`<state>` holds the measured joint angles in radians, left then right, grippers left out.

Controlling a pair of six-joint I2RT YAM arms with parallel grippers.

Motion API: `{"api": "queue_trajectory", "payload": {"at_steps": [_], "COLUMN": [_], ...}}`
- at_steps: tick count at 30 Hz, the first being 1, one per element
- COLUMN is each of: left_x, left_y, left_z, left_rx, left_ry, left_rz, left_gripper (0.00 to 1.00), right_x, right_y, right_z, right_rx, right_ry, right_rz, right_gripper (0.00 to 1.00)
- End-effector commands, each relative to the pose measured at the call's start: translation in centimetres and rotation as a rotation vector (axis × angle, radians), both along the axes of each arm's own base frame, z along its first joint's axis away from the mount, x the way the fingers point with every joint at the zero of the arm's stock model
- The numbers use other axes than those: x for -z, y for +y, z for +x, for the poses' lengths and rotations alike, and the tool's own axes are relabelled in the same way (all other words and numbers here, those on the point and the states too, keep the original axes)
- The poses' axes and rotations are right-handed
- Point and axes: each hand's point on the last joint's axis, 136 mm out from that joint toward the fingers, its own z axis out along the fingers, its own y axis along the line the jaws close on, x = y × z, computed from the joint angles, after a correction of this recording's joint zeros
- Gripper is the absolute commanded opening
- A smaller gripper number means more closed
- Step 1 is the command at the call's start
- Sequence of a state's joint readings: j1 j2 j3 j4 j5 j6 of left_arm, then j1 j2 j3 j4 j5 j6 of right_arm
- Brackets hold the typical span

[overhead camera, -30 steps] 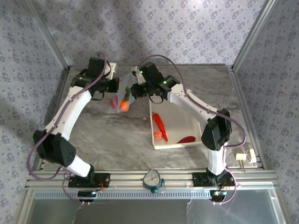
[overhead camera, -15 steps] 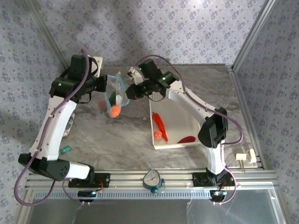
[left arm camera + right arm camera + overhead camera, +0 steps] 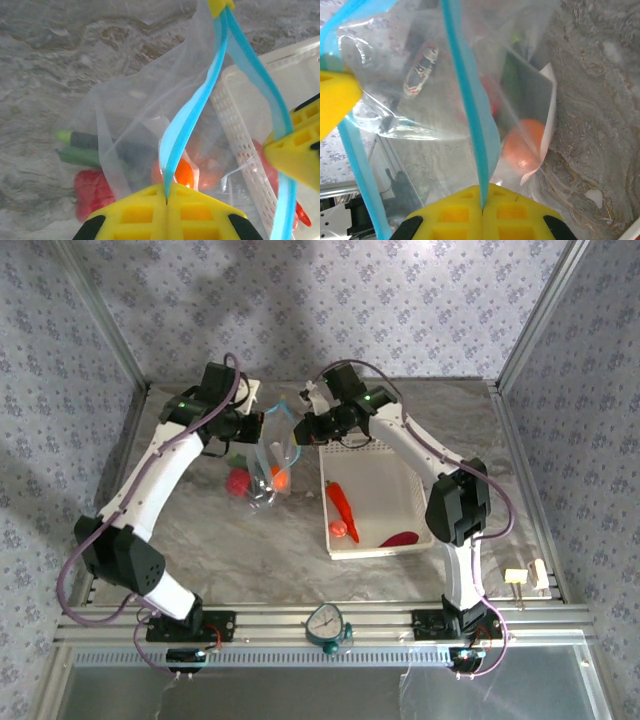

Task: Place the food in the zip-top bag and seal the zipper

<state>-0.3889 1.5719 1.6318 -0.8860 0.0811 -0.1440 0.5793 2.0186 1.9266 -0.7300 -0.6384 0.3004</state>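
Your left pincer (image 3: 166, 192) and right pincer (image 3: 482, 200) each pinch shut on the zipper (image 3: 192, 115), hanging the bag (image 3: 265, 465) at far centre, left of the basket (image 3: 390, 495); likely so the food (image 3: 522, 142) settles before sealing.

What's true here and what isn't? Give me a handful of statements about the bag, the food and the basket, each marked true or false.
1. The left tool and right tool both pinch the blue zipper. True.
2. The zip-top bag is empty. False: an orange piece of food sits inside.
3. The white basket holds a long orange-red vegetable. True.
4. The zipper is sealed. False: its two strips stand apart.
5. The bag lies flat and untouched. False: the tools hold it up.
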Motion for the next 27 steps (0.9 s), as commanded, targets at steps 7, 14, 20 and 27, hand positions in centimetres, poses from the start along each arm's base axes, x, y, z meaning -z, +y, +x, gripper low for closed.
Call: {"api": "queue_trajectory", "payload": {"at_steps": [7,14,20,27], "left_x": [-1.1,-0.1,0.3,0.3], "left_y": [-1.4,-2.0,-2.0,-2.1], "left_z": [0.5,0.4,0.5,0.5], "left_rx": [0.02,0.036,0.039,0.043], "left_ry": [-0.046,-0.033,-0.034,-0.039], "left_rz": [-0.064,-0.093,-0.092,-0.095], "left_gripper": [0.02,0.02,0.05,0.07], "right_x": [-0.8,0.1,6.6,9.6], "right_y": [-6.2,-12.9,-15.7,-16.2], "right_z": [0.4,-2.5,-7.2,-12.6], "right_rx": [0.208,0.288,0.211,0.136], "right_ry": [-0.203,-0.229,-0.065,0.075], "right_rz": [-0.168,-0.371,-0.56,-0.606], "right_gripper": [0.43,0.5,0.49,0.53]}}
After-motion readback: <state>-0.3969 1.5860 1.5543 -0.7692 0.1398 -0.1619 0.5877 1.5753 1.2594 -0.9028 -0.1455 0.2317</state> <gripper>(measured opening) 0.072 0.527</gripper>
